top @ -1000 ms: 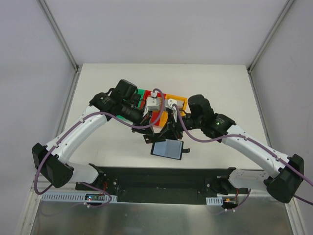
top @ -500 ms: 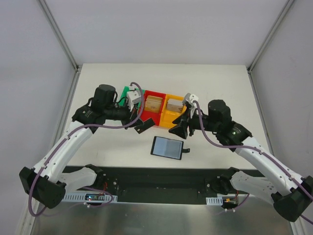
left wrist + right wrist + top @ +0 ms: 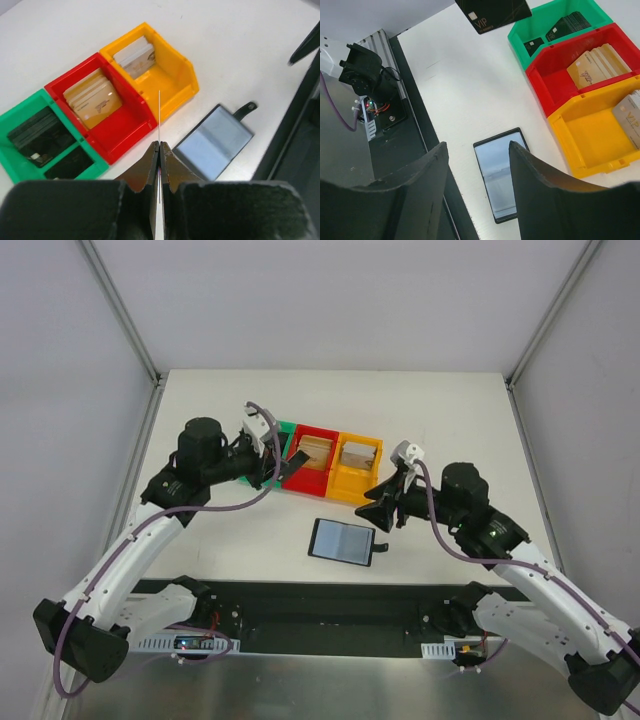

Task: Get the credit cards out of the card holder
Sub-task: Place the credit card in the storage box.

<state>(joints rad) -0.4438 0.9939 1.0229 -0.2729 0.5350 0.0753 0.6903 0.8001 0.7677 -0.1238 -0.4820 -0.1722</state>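
Three bins (image 3: pixel 132 135) stand behind the card holder (image 3: pixel 212 142); my left tool (image 3: pixel 159 146) pinches a black card (image 3: pixel 492 12), my right tool (image 3: pixel 476 150) is spread.

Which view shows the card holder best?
Top external: the holder lies whole and unobstructed, its tab included. Left wrist shows it larger, but the left claw hides its near corner. In right wrist, the right claw covers part of one side.
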